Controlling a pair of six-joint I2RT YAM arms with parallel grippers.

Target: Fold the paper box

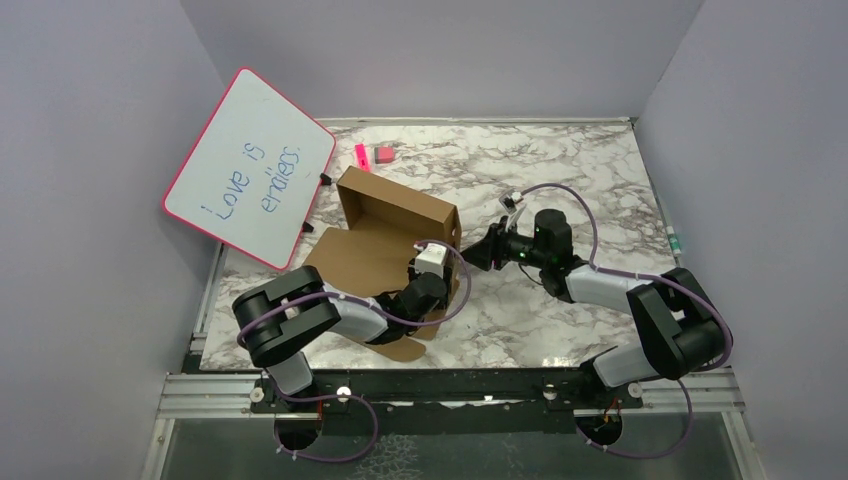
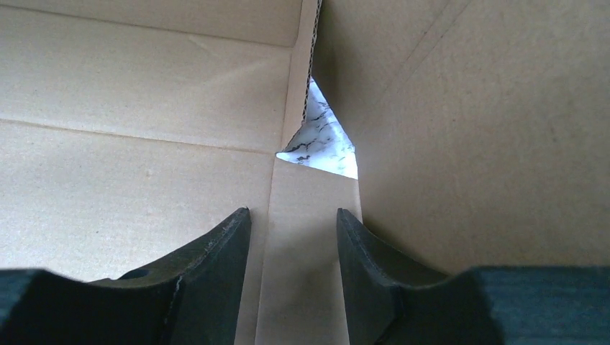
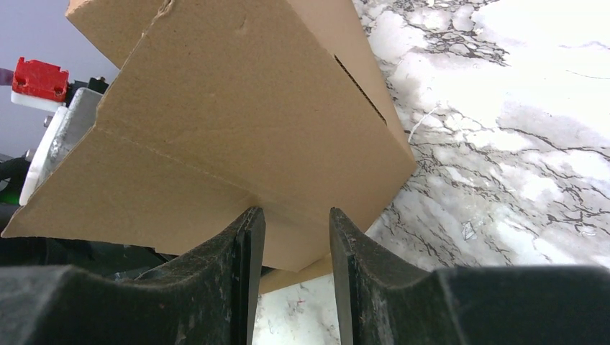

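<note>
Leaning against the wall beyond the bench's (image 1: 560,180) far-left corner, the pink-framed whiteboard (image 1: 250,167) sits clear of our work. The paper box (image 1: 375,225) lies left of the bench's middle, towards the near edge, with its rear wall raised. Our left fingers (image 2: 230,237) reach inside it, moderately parted and holding nothing. They straddle a floor crease beside an unclosed corner, which we judge pins the base down. Our right fingers (image 3: 248,237), narrowly parted and empty, meet the outside of the box's right wall, probably to brace it upright.
</note>
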